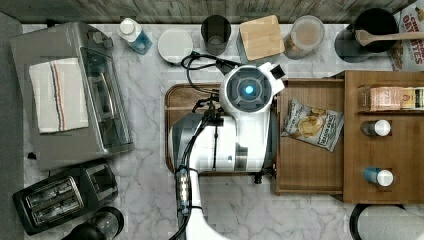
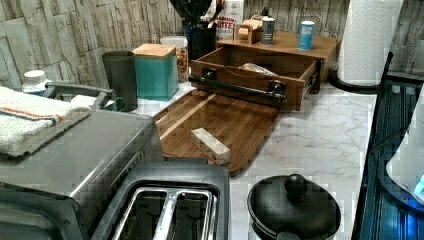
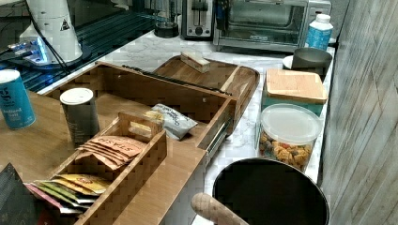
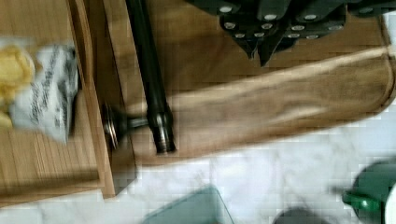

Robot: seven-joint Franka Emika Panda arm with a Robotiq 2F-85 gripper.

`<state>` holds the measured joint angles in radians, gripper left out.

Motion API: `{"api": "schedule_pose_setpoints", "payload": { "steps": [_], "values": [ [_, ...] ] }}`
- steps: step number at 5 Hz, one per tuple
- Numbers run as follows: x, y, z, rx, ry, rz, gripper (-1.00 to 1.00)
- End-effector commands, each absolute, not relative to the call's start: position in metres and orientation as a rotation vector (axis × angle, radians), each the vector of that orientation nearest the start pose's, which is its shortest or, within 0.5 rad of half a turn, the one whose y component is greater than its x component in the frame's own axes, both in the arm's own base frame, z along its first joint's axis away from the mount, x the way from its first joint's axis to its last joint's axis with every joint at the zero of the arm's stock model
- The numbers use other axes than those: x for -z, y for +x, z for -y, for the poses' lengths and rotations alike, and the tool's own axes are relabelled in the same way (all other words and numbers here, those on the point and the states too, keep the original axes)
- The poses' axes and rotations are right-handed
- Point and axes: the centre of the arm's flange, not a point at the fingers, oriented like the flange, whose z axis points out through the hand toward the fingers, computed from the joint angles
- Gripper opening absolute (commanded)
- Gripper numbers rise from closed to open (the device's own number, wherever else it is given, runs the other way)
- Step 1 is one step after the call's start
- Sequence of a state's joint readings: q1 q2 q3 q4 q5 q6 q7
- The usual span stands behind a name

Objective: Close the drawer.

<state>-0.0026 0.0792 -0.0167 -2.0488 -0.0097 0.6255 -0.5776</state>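
Marble counter (image 1: 150,160), 1 drawer (image 1: 305,165) pulled open, 1 chip bag (image 1: 312,125) inside, fingers (image 4: 261,46) pressed together above tray (image 4: 280,107).

The gripper (image 4: 261,49) hangs over the wooden tray (image 4: 280,93), fingertips close together, just beside the drawer's bar handle (image 4: 149,79). Past the handle lies the open drawer (image 1: 305,165) — a chip bag (image 1: 312,124) in it. In the top view, the cabinet top (image 1: 405,165) lies beyond the drawer — toaster oven (image 1: 75,95) on the arm's other side.

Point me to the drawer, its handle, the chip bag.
drawer (image 1: 305,167) top view, bare wooden floor
handle (image 2: 239,88) left view, middle of black bar
chip bag (image 1: 313,124) top view, middle of bag
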Motion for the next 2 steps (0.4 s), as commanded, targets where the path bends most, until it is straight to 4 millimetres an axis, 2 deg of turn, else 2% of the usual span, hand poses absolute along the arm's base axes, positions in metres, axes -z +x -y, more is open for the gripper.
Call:
{"api": "schedule_pose_setpoints", "payload": {
  "steps": [1, 2],
  "values": [
    [-0.32, 0.536, -0.047, -0.029, -3.248, 0.04, -1.0],
    [-0.298, 0.535, -0.022, -0.059, -3.235, 0.09, -1.0]
  ]
}}
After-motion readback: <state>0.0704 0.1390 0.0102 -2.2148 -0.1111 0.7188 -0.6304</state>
